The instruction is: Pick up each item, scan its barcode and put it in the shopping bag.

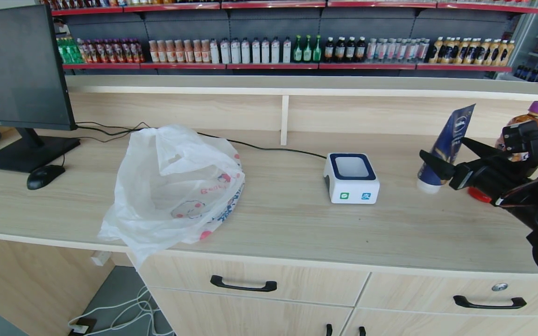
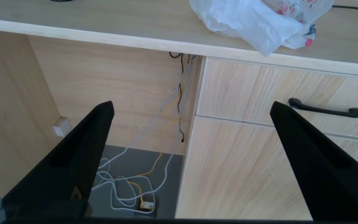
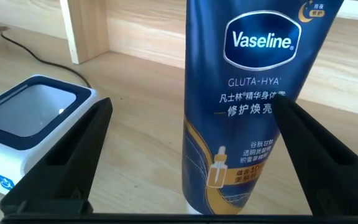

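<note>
Right gripper (image 1: 442,156) sits w/ fingers spread wide either side of the blue lotion tube (image 1: 447,135), which stands cap-down on the counter (image 1: 287,219) just right of the scanner (image 1: 350,178); can't tell if either finger touches it. Purple-capped bottle (image 1: 533,116) stands behind the right arm, and the white shopping bag (image 1: 175,186) slumps well left of the scanner, at the counter's front edge. Left gripper (image 2: 192,107) hangs low, fingers spread apart, in front of the cabinet drawer (image 2: 260,87) below the bag
</note>
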`<state>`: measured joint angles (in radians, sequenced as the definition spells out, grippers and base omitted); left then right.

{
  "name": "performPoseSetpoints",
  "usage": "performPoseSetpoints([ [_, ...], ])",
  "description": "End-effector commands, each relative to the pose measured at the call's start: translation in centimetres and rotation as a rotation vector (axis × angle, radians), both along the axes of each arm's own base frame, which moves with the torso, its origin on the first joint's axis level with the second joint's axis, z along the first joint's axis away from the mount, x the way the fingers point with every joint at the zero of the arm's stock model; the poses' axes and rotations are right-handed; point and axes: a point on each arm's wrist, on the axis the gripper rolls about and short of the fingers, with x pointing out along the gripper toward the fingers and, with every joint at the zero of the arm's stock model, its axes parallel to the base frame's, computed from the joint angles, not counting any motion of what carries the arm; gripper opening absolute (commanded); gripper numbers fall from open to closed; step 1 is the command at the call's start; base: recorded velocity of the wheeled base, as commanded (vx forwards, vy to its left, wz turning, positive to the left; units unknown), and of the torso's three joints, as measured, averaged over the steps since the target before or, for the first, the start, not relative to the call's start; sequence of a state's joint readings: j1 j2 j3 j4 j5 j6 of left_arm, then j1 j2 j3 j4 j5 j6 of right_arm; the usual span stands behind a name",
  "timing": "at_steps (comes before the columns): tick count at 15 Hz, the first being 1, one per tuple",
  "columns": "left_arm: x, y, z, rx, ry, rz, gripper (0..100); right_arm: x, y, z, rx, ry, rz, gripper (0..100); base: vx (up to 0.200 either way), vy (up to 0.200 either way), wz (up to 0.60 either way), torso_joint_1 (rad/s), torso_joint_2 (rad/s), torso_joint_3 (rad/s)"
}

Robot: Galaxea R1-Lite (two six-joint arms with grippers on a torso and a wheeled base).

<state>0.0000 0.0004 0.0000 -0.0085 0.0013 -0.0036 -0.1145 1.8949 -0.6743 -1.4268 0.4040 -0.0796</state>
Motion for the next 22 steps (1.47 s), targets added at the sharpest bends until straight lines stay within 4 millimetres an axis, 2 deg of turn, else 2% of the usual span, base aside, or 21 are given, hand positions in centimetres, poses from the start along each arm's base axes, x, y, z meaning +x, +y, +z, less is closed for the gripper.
performPoseSetpoints([
  [1,0.0,0.0,0.0,-0.001,-0.001,0.000,100,0.5,-0.3,-0.3,0.000,0.005,-0.007,100,0.000,0.000,0.00,0.000,0.00,0.000],
  [11,0.0,0.0,0.0,0.001,-0.001,0.002,100,2.8,-0.9,-1.0,0.020,0.004,-0.011,100,0.000,0.000,0.00,0.000,0.00,0.000],
  [14,0.0,0.0,0.0,-0.001,-0.001,0.000,100,3.6,-1.5,-1.8,0.025,0.015,-0.024,100,0.000,0.000,0.00,0.000,0.00,0.000],
  [19,0.0,0.0,0.0,0.001,-0.001,0.000,100,5.2,-2.0,-1.6,0.083,-0.006,-0.037,100,0.000,0.000,0.00,0.000,0.00,0.000],
  [22,0.0,0.0,0.0,-0.001,-0.001,0.000,100,5.6,-2.1,-2.6,0.117,0.026,-0.038,100,0.000,0.000,0.00,0.000,0.00,0.000],
])
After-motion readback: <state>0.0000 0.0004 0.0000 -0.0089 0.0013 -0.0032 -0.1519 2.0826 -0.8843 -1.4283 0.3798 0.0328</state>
